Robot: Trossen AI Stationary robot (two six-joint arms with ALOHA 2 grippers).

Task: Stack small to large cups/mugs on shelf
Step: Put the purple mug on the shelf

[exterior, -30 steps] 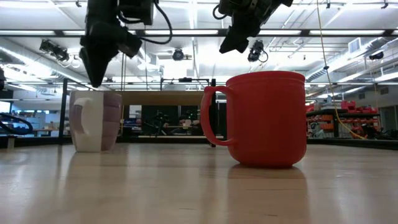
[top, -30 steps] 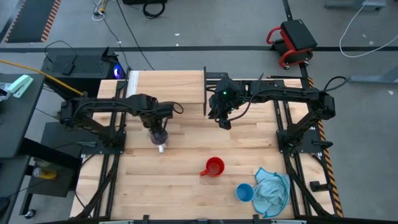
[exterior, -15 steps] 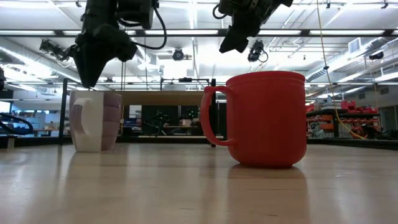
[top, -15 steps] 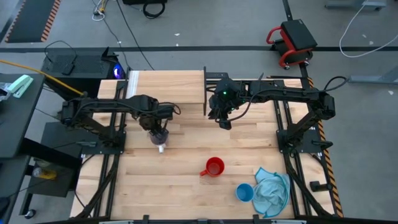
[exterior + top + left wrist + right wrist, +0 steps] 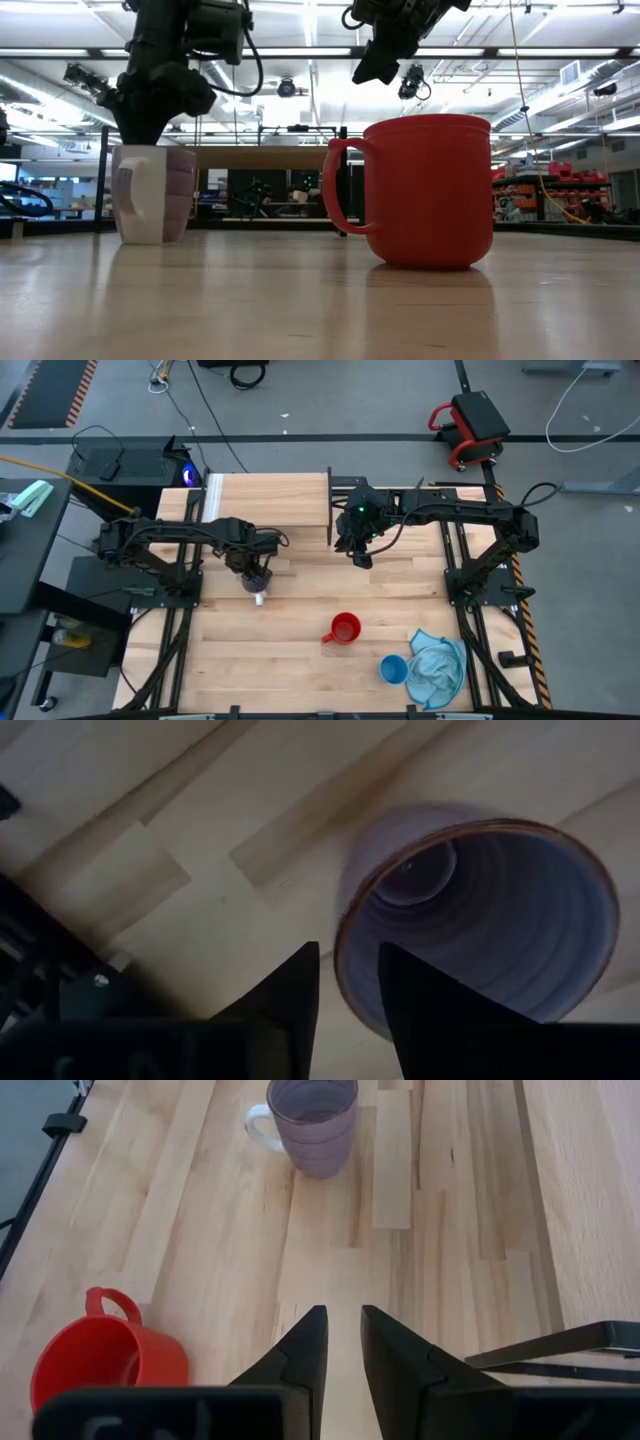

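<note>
Purple cup upright on the desk, left of centre, handle pale and facing the near edge. Directly under the left gripper; seen in the low view with the gripper just above the rim of the cup. In the left wrist view, cup mouth open toward the camera, one finger outside the rim and the other over the inside wall, gap narrow, rim between them, contact not clear.

Red cup upright nearer the front, well apart from the purple cup, handle toward the left. Blue cup farther front-right, touching a light blue cloth.

Shelf at the back of the desk, white strip on its left short edge, top bare.

Right gripper raised beside the shelf's right end, fingers set narrowly apart, holding nothing.
</note>
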